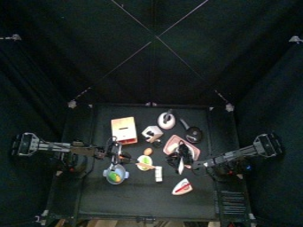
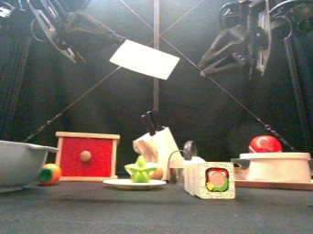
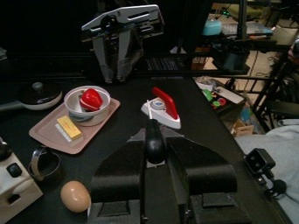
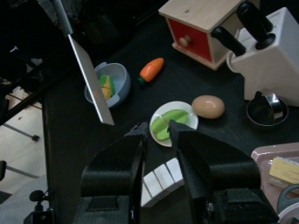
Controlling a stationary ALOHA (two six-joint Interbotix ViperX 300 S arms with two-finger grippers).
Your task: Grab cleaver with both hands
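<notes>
Pale pinkish-grey, broad rectangular-bladed cleaver [image 2: 145, 60] with slim black handle aloft over black bench [image 2: 73, 218], tilted, between both arms. Handle clamped in left fingers [image 3: 117, 171]. Parted, empty: right fingers [image 4: 117, 171], beside blade, apart from it.

Smooth, matt pale cleaver [image 2: 145, 60] blade; wooden box [image 2: 88, 155].

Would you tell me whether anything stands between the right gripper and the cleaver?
Nothing visible does. The cleaver hangs raised in the air, and the space from the right gripper to its blade looks free.
</notes>
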